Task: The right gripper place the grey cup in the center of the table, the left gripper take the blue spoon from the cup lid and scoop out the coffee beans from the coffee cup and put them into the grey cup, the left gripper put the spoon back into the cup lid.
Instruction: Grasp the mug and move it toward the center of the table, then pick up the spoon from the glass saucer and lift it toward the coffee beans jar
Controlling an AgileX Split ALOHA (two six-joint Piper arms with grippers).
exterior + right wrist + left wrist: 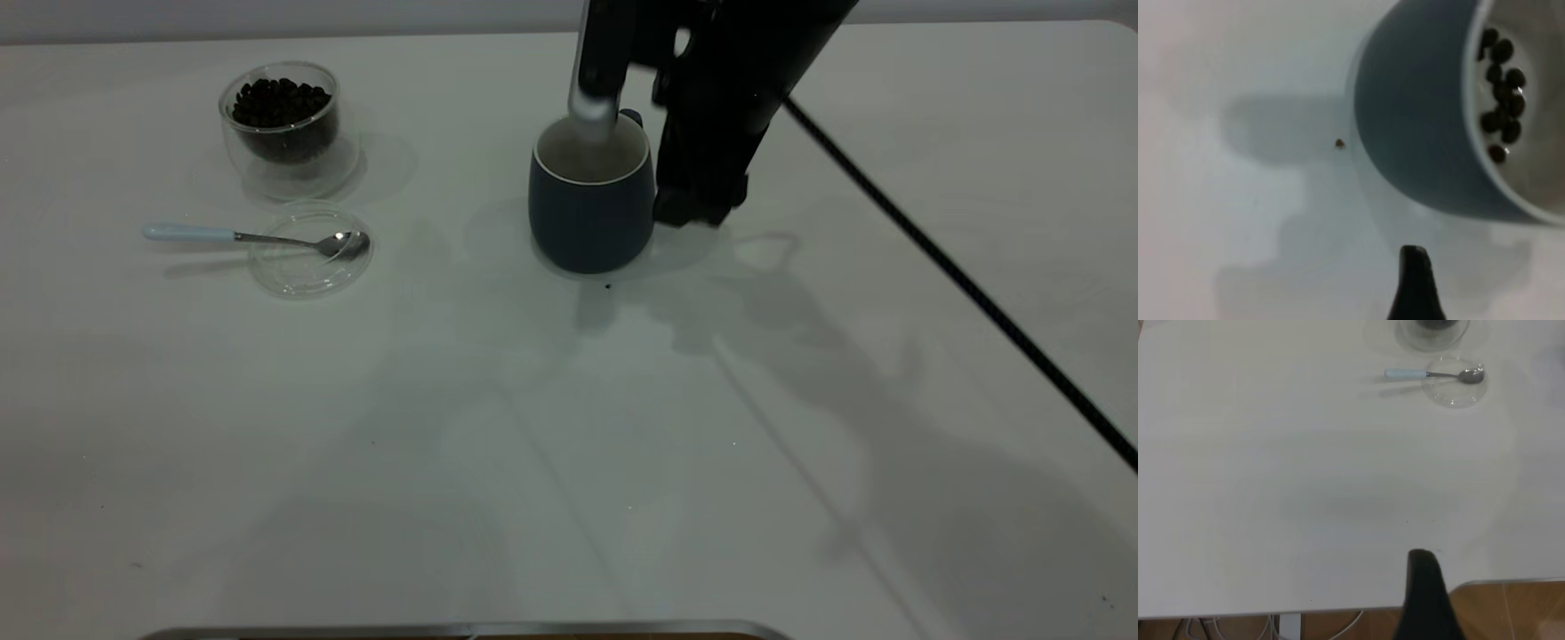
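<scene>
Near the middle of the table stands the grey cup, with the right gripper low at its handle side; whether its fingers clasp the handle I cannot tell; a careless lift-off could tip the cup and spill the beans inside; the blue spoon rests across the cup lid beside the coffee cup; the left gripper waits far off, fingers unreadable.

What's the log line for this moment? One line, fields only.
right tool: beside grey cup | left tool: at table edge | blue spoon: on cup lid | coffee beans: in grey cup
</scene>
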